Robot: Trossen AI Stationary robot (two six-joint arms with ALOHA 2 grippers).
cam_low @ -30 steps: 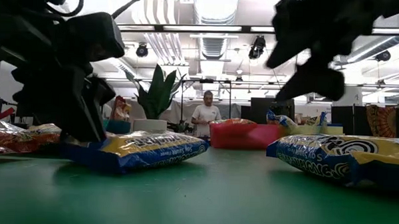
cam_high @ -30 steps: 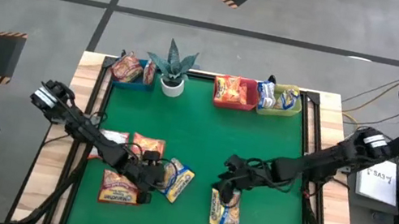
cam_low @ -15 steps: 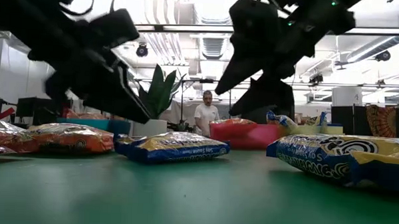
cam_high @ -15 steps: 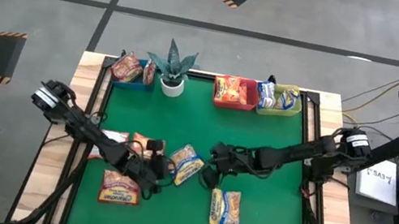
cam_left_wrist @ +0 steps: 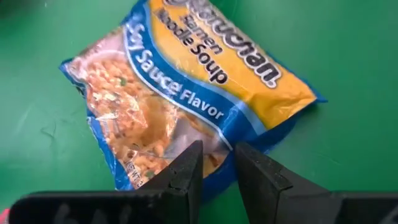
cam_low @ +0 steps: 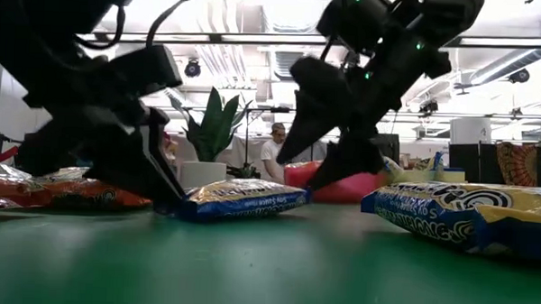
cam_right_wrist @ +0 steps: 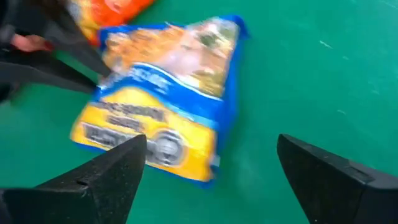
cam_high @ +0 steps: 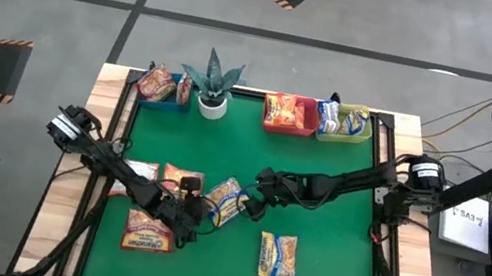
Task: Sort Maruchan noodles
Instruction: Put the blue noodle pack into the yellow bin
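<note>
Glossy blue-and-yellow noodle packet [cam_high: 228,201] lies flat mid-frame; we see left gripper [cam_high: 195,213] fingers narrowly parted at its corner, right gripper [cam_high: 249,205] wide open, empty.

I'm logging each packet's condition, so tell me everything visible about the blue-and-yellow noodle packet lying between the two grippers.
The blue-and-yellow packet is a flat, glossy plastic ramen pack, yellow at one end, with a blue border and a noodle photo, labelled Soy Sauce Flavor. It lies flat and askew on the green table, slightly crinkled and unopened. The left gripper has its narrow-set fingers at one edge; the right gripper is wide open at the opposite end, not gripping it.
</note>
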